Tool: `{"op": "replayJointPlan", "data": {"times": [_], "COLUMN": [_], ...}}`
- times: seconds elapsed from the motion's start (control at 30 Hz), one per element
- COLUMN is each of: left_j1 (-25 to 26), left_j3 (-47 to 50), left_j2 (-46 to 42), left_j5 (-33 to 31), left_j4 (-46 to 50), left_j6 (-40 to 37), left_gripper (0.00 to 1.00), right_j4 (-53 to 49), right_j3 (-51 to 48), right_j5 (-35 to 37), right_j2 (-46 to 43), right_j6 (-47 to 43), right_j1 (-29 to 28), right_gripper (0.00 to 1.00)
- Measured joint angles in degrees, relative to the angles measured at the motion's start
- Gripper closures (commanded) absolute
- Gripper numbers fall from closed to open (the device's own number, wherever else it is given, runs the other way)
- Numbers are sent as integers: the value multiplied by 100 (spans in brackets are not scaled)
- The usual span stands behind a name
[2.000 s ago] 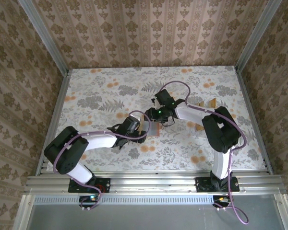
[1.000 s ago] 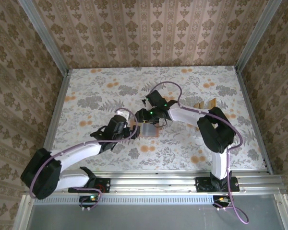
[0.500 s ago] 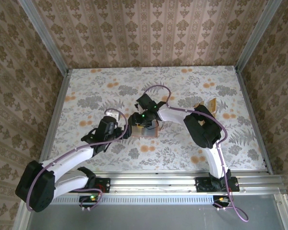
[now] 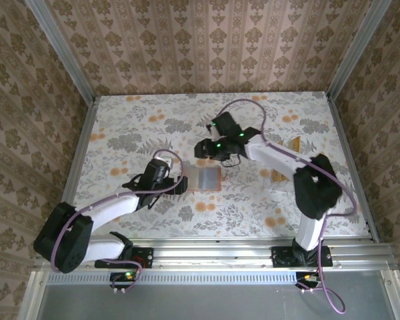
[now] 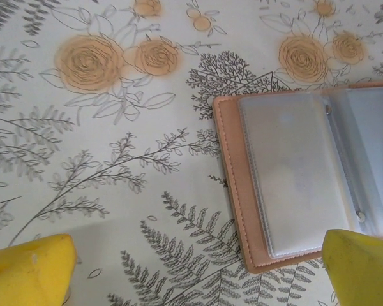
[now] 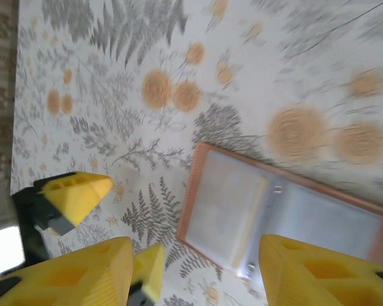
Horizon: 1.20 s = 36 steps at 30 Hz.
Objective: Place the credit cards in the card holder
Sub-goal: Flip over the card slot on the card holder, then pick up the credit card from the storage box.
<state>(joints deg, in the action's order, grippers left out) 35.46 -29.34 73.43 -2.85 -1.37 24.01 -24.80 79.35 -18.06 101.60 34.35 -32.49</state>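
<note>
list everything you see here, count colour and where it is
card holder: one, reddish-brown with clear sleeves, lying open mid-table
credit cards: at least two showing, tan, right side of the table
table: one, white floral cover with orange and grey print
walls: beige patterned panels, three sides
left tool: one, yellow fingers, open, just left of the card holder
right tool: one, yellow fingers, open, at the holder's far side

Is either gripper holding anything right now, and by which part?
Nothing is held. The left gripper and right gripper both stand open and empty near the open card holder.
</note>
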Motion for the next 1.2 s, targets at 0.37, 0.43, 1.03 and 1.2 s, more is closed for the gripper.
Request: {"op": "replayJointPlan", "data": {"times": [0.37,0.43,1.03,1.2], "left_j1": [0,0,7,11], "left_j3": [-522,-560,-575,-575], "left_j2": [1034,1154,1274,1274], "left_j5": [297,332,417,417], "left_j4": [-481,-546,-813,-813], "left_j6": [0,0,44,44], "left_gripper": [0,0,1,1], "right_j4": [-1683,-1917,-2382,-2433], "right_j3": [-855,-940,422,540], "right_j5": [1799,2107,3128,3202], "right_j2": [-1060,-1062,531,723], "right_j6": [-1082,-1250,-1786,-1792], "right_j1": [1563,1792,2140,2197], "right_gripper": [49,51,61,61]}}
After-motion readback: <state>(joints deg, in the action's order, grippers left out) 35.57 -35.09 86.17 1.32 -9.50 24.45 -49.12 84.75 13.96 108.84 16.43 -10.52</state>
